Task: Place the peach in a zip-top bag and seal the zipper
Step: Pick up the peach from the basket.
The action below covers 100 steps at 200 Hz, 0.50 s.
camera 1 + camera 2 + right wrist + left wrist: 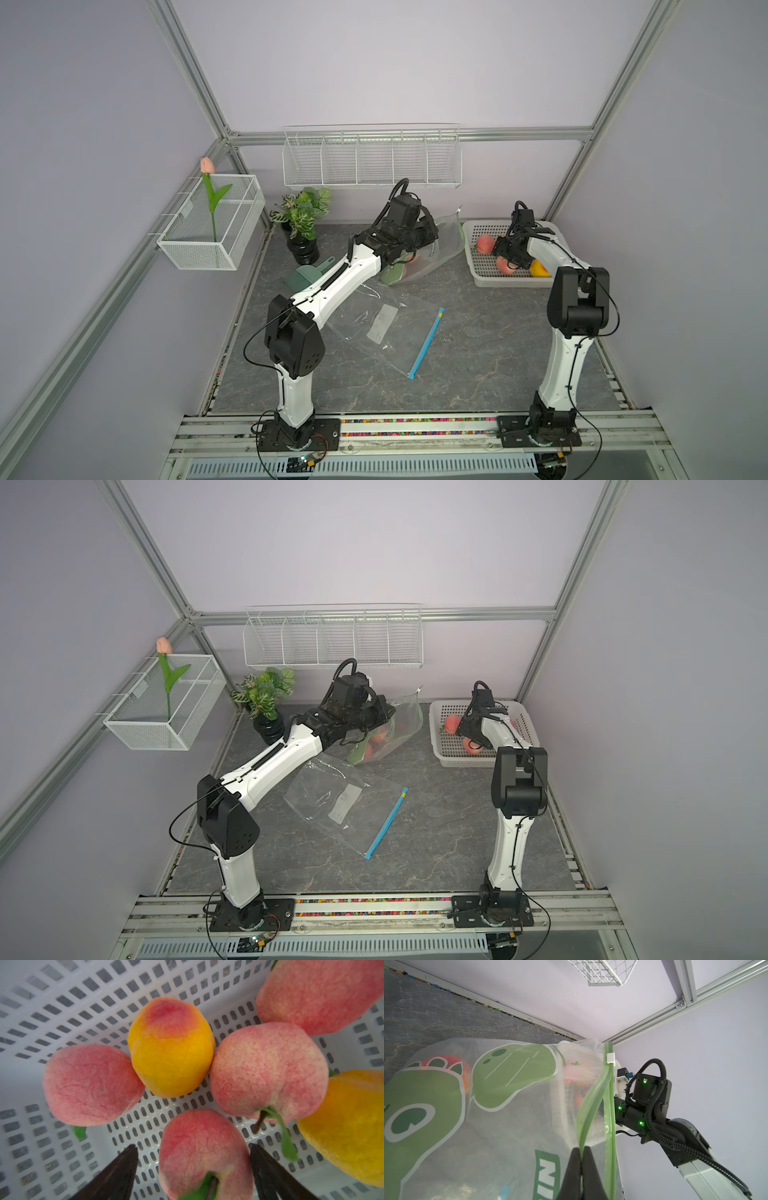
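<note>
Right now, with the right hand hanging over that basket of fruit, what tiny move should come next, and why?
Probably close the right hand on the pink fuzzy peach. It stands open, straddling that peach in the white perforated plastic basket without gripping it, while the left hand pinches the green-printed clear zip-top bag by its rim, ready to receive it.

A robot lab cell: aluminium frame, plain lilac walls, two arms bolted to a front rail.
</note>
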### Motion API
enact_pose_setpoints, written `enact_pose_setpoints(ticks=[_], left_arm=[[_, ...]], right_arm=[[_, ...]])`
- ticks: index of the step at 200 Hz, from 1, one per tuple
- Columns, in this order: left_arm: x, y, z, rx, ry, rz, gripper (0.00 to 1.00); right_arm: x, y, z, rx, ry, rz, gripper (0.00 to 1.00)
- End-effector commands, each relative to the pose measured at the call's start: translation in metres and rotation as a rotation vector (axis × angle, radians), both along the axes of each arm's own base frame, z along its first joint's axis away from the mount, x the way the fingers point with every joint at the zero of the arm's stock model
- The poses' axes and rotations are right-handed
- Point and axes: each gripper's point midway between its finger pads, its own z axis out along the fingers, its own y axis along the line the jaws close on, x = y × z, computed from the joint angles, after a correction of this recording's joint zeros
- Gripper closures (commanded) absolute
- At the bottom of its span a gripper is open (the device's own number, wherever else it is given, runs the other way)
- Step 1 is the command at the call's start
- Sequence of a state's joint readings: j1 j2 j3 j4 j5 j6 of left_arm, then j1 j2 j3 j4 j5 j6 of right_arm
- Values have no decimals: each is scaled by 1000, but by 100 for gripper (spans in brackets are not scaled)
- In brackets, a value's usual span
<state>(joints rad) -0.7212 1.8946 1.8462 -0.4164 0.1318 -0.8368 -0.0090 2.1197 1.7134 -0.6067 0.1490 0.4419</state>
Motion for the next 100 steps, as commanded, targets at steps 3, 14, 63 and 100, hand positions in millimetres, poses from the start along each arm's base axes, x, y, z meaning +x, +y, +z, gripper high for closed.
enact_pose_setpoints(ticks=[3,14,63,100], left_arm=[[-3,0,3,-5,-4,-1,100],[-2,0,3,-6,-4,0,100],[-3,0,4,-6,-5,0,100],[-3,0,2,-3,0,0,100]], right_arm=[[-4,-1,-11,32,43,-26,15],[-4,-1,-14,36,52,-25,15],[-6,1,-18,46,62,-14,21],[-6,-1,-11,39,42,-18,29]])
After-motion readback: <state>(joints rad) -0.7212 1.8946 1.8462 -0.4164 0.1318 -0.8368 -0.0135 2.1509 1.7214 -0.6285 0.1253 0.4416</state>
